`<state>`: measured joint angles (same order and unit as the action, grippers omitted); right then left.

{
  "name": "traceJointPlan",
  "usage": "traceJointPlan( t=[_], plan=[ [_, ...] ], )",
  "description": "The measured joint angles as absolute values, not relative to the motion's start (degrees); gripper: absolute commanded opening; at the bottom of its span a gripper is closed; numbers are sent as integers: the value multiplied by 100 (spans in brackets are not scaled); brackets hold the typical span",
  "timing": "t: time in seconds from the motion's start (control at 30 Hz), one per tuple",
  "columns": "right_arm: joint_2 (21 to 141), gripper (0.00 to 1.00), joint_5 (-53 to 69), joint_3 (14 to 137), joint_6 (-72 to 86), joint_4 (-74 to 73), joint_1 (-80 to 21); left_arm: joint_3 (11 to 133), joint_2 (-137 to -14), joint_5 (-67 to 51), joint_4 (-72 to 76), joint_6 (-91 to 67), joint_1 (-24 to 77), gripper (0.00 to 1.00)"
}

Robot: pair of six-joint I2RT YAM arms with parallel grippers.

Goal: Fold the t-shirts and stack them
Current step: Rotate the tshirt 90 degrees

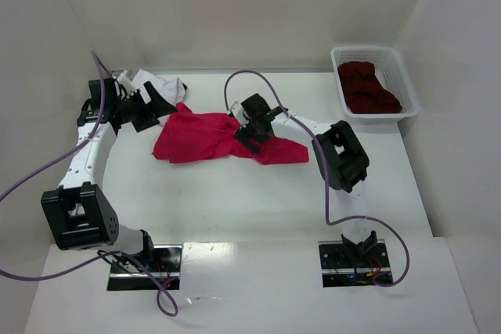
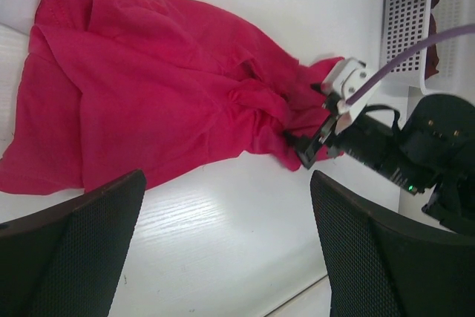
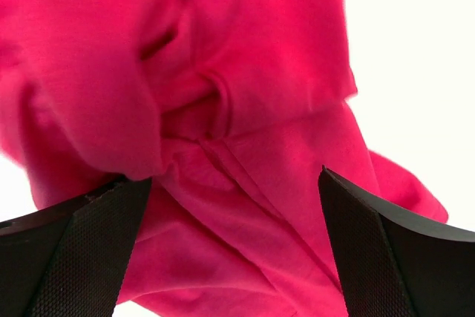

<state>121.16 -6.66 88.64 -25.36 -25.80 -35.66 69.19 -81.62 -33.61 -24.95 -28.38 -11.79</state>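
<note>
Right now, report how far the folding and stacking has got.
Done: nothing; no shirt is folded or stacked. In hand: the right hand, open, sits over the crumpled red t-shirt mid-table. Left: folding it, the white t-shirt bunched by the left hand, and the maroon t-shirt in the basket.

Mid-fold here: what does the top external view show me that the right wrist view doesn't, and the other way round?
Only top external: the white t-shirt at the far left beside the left claw, and the maroon t-shirt inside the basket at the far right. Only right wrist: the bunched creases in the cloth between the right claw's open fingers. Both: the crimson t-shirt, crumpled, not folded.
</note>
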Motion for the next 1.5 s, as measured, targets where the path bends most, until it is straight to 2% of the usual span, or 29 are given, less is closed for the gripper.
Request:
traceJointPlan(
  t=[0.17,0.37,0.57,0.8,1.17,1.5],
  plan=[
    [11819,100,-429,8383,-2056,-2473,-4036,6855,-8156,-3352,-2512,-2834,-1160,99],
    [11410,100,-27,7662,-1194,-2178,-4639,6233,-8020,-3124,-2526,-2864,-1033,99],
    [11002,100,198,6971,-344,-1804,-4954,5854,-8025,-2633,-2462,-3063,-322,99],
    [10534,100,548,6410,486,-1627,-5011,5916,-8619,-1841,-2163,-3498,462,99],
    [10333,100,589,6106,1201,-1372,-5037,6101,-9465,-366,-1999,-4532,659,99],
    [10086,100,847,5723,1584,-1009,-5039,6560,-10379,301,-1966,-4960,816,99]
  ],
)
